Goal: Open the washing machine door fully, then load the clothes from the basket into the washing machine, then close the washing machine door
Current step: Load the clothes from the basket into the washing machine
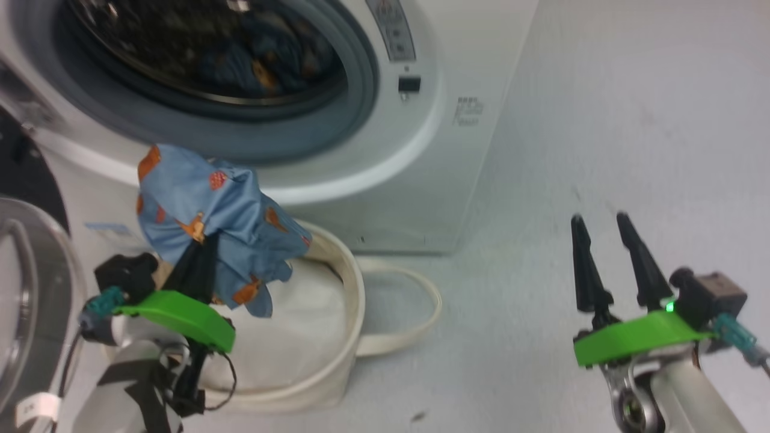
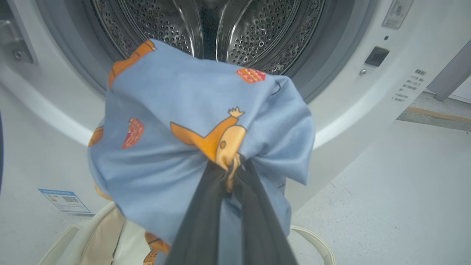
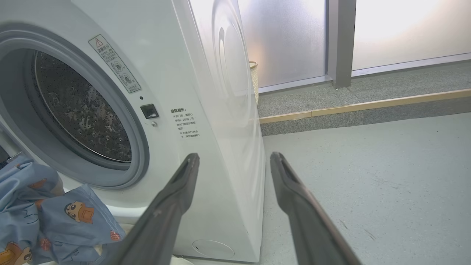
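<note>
Above the basket (image 1: 359, 287), left tool (image 2: 231, 170) pinches the clothes (image 2: 191, 110); best carried deep into the washing machine (image 1: 421, 180) before release. Right tool (image 1: 600, 218) wide, empty.

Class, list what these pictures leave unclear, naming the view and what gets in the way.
Tips of the left gripper: left wrist view, buried in the clothes.
Washing machine door: head view, cut off by the left edge.
Inside of the basket, partly: head view, behind the clothes.
Print on the blue sticker: left wrist view, too small.
</note>
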